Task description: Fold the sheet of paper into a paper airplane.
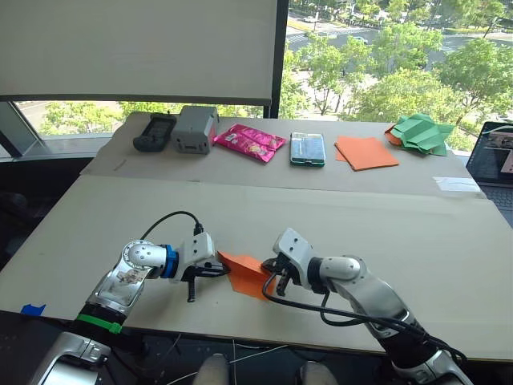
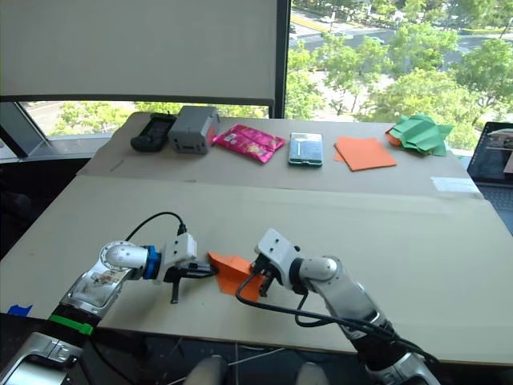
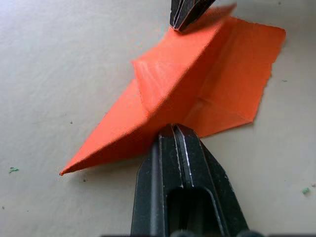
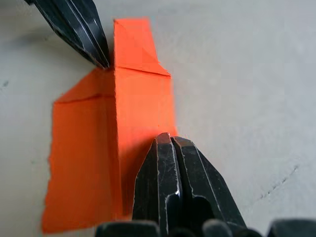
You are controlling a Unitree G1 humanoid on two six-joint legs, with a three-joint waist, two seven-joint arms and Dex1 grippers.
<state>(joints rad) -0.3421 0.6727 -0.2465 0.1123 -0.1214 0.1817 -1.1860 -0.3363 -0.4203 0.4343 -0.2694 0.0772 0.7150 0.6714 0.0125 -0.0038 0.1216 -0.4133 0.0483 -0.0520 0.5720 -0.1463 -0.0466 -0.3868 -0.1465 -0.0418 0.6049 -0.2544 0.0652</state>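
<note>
Both arms reach inward over the near part of the worktop (image 1: 337,216), forearms low and nearly level, the two tools facing each other across the paper (image 1: 244,271). The left tool (image 1: 222,269) comes in from the left with its fingers closed together, tips pressed onto one side of the paper at a raised fold. The right tool (image 1: 272,277) comes in from the right, elbow bent, fingers likewise closed, tips on the opposite side of the paper. In the left wrist view the closed fingers (image 3: 180,148) meet the paper's folded ridge; in the right wrist view the closed fingers (image 4: 170,163) sit on a folded strip, with the left tool's tip touching the far part of the same sheet. Whether either tool pinches a layer or only presses on it cannot be told.

The paper lies on the worktop between the tools, near the front edge, partly folded: one pointed end, a raised centre crease, a flap spread flat, one ragged edge.

Open worktop extends to the right and behind the paper. Well apart, along the far side, stand a black case (image 1: 155,131), a grey box (image 1: 195,127), a pink packet (image 1: 248,142), a green packet (image 1: 308,149), an orange stack (image 1: 365,151) and green shapes (image 1: 420,132). A laptop (image 1: 495,156) sits at the right edge.
</note>
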